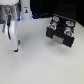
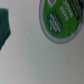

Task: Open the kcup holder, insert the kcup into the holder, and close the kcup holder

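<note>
While nothing is held that I can confirm, layout first: white counter [image 1: 42, 62] carries everything, mostly bare. Arm [image 1: 11, 15] comes down at the exterior view's left, white links, ending low over the surface. kcup holder [image 1: 60, 32] sits well apart on the exterior view's right, black boxy unit turned at an angle, light handles facing out; spare pods [image 1: 62, 22] with reddish/dark tops sit in its pulled-out drawer, so likely the target. The drawer is pulled out; I judge the opening step done.

End effector [image 1: 15, 45] hangs just above the counter near a green speck, the kcup [image 2: 59, 19]. Wrist view shows that pod lying close below, green lid facing the camera, label blurred, white rim visible, resting on the counter beside a dark green finger [image 2: 6, 27]. Finger spread: cannot tell, only one edge shows. Pod looks beside the finger, not clamped. Low pose suggests lining up for a pick.
</note>
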